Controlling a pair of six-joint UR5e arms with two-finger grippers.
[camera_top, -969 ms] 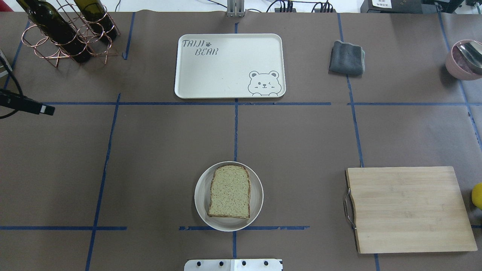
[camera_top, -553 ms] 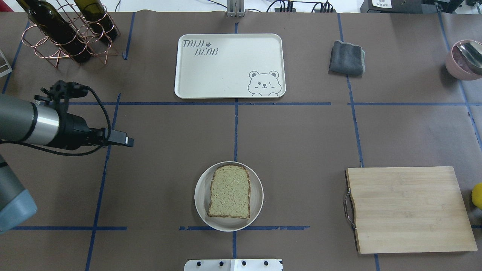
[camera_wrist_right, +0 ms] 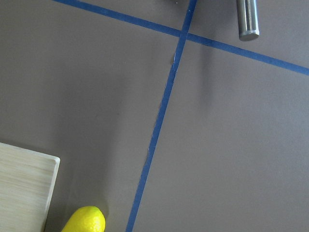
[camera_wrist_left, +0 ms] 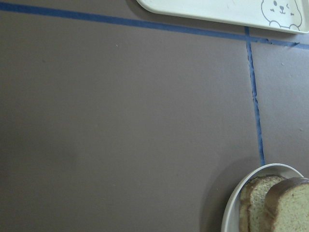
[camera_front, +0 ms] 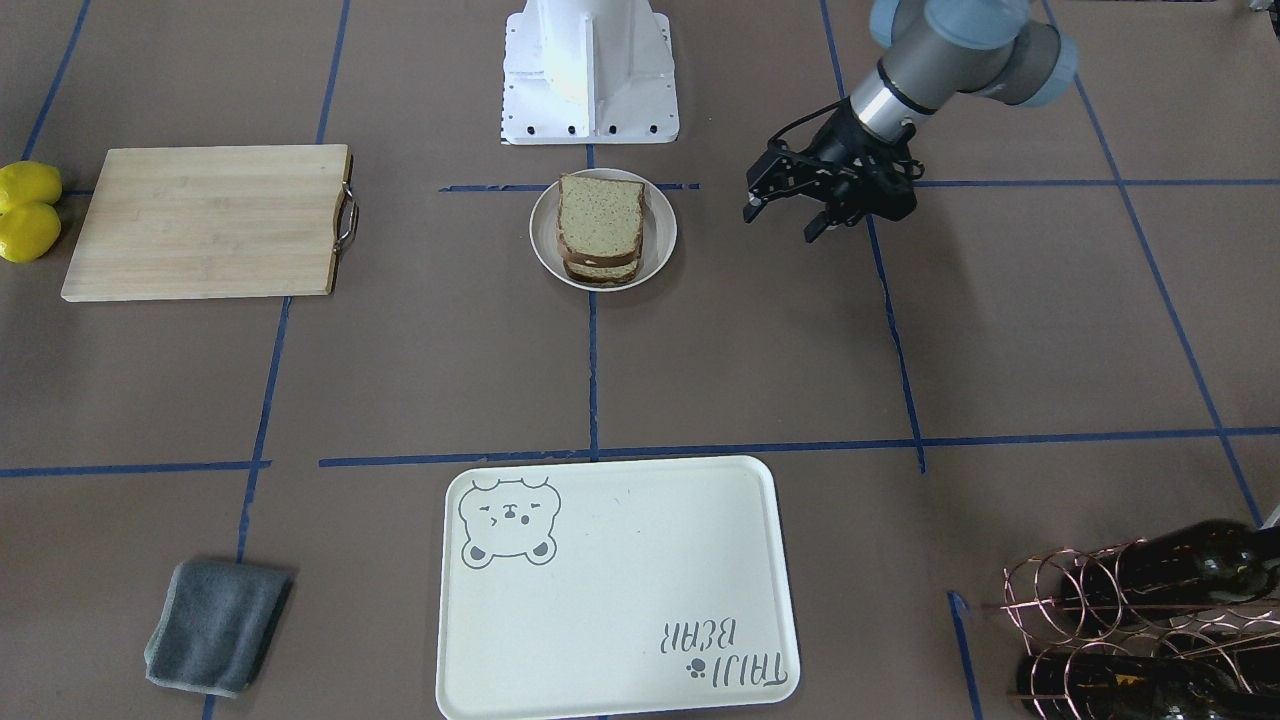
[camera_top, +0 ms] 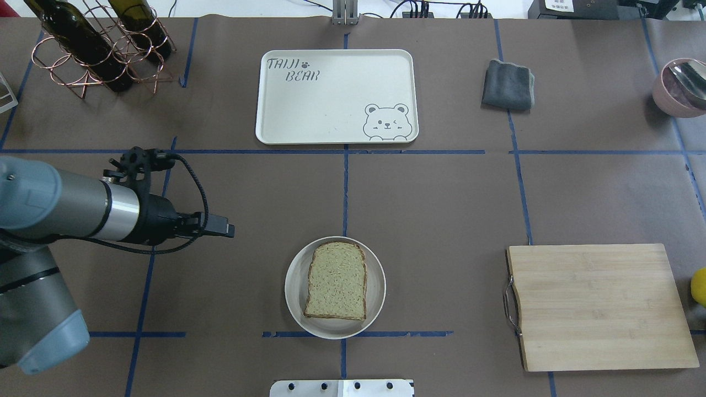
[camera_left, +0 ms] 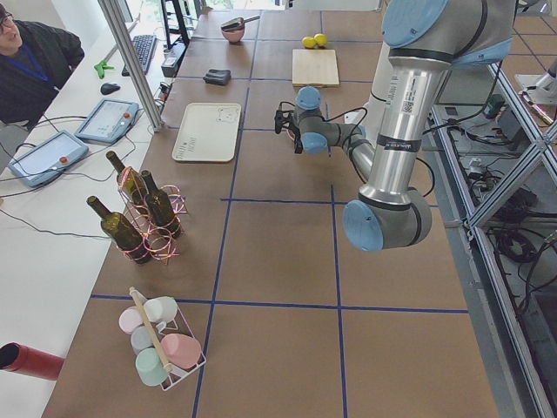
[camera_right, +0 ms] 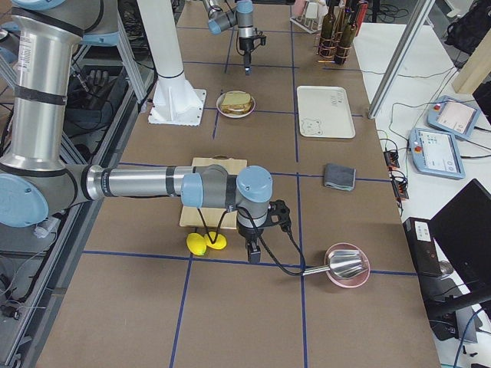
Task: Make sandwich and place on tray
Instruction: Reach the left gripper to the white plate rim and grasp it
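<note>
We are levelling the black left gripper (camera_front: 783, 218), spread and empty, with the small round white plate (camera_front: 662, 246) rim, upper centre.

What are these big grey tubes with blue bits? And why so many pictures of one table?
Those tubes are two robot arms. Each ends in a pincer with two fingers. The pictures all show one moment: two from above the table, two from its ends, two from cameras on the wrists. The left pincer hangs open near the sandwich on its white plate, holding nothing. The right pincer is far off near two lemons; I cannot tell if it is open. Also there: a bear tray, a wooden board, a grey cloth and wine bottles.
</note>
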